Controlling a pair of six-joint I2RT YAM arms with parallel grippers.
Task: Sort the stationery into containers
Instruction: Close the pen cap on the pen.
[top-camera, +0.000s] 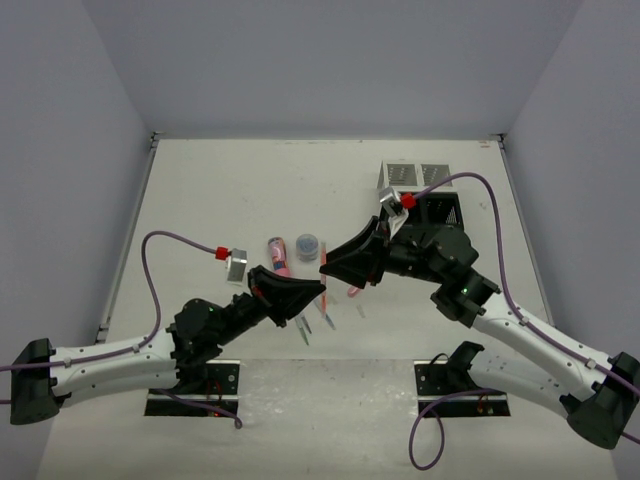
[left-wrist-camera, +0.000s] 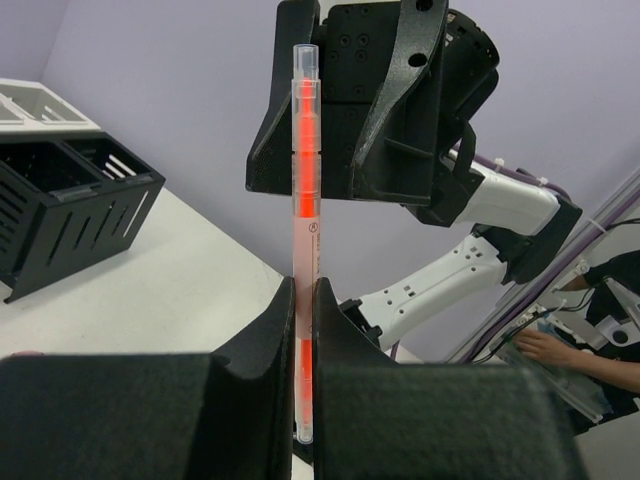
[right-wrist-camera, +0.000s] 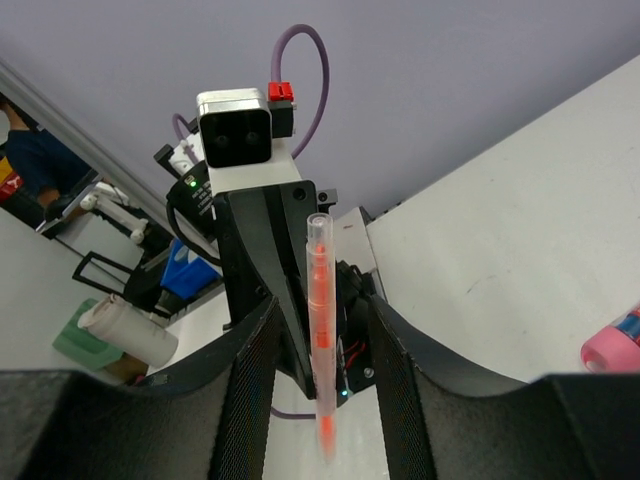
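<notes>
Orange pen (left-wrist-camera: 305, 200), a thin clear plastic tube with a bright orange core, is held at a slant above the middle of the table (top-camera: 220, 190). It is clamped low on its barrel between the smooth black fingers of the left gripper (left-wrist-camera: 304, 310). The right gripper (right-wrist-camera: 322, 310) faces it with its ribbed fingers spread on either side of the shaft, seemingly not touching it. The pen looks light, stiff and slick, so a firm pinch on the bare upper barrel would probably suit it best. A black slotted organiser (left-wrist-camera: 70, 200) and a white organiser (left-wrist-camera: 35, 100) sit at the far right. A stubby pink marker (top-camera: 279, 255) and a round pot (top-camera: 307, 243) lie nearby.
</notes>
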